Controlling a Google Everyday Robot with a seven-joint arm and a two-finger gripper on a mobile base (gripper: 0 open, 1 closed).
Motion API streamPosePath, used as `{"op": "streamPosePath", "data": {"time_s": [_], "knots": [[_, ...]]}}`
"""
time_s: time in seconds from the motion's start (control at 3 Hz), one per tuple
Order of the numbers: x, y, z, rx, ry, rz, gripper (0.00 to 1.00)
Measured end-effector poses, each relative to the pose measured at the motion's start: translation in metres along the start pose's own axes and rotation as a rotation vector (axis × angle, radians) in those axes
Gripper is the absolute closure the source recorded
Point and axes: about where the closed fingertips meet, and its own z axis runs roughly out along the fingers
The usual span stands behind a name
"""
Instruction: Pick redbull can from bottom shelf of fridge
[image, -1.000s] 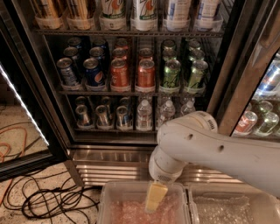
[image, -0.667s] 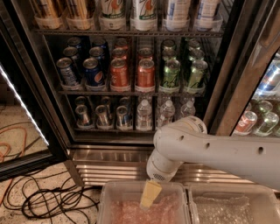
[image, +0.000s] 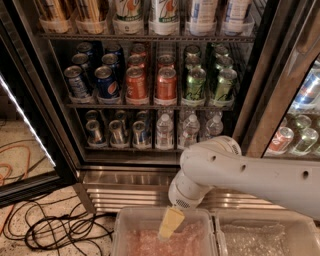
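The fridge (image: 150, 172) stands open with its dark interior lit. On the bottom shelf (image: 131, 148), several slim silver-and-blue redbull cans (image: 117, 133) stand at the left, with clear water bottles (image: 164, 131) to their right. My white arm comes in from the right, and its elbow covers the shelf's lower right corner. The gripper (image: 171, 225) hangs below the wrist, pointing down over a clear plastic bin (image: 120, 220) in front of the fridge. It is well below and right of the redbull cans and holds nothing I can see.
The rack above holds blue Pepsi cans (image: 106, 81), orange cans (image: 136, 83) and green cans (image: 196, 83). Bottles line the top rack. The glass door (image: 25, 125) stands open at left. Black cables (image: 55, 227) lie on the floor. A second cooler with cans (image: 299, 135) is at right.
The arm's elbow and wrist have swung slightly left and down, and the gripper has shifted a little left over the bin. The cans have not moved.
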Motion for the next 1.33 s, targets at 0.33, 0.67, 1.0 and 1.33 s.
{"op": "streamPosePath", "data": {"time_s": [0.33, 0.67, 1.0, 1.33], "knots": [[-0.023, -0.002, 0.02, 0.024, -0.059, -0.016, 0.0], [-0.06, -0.031, 0.034, 0.06, -0.136, 0.112, 0.0], [-0.088, -0.052, 0.041, 0.062, -0.17, 0.256, 0.0], [-0.09, -0.052, 0.042, 0.057, -0.17, 0.296, 0.0]]}}
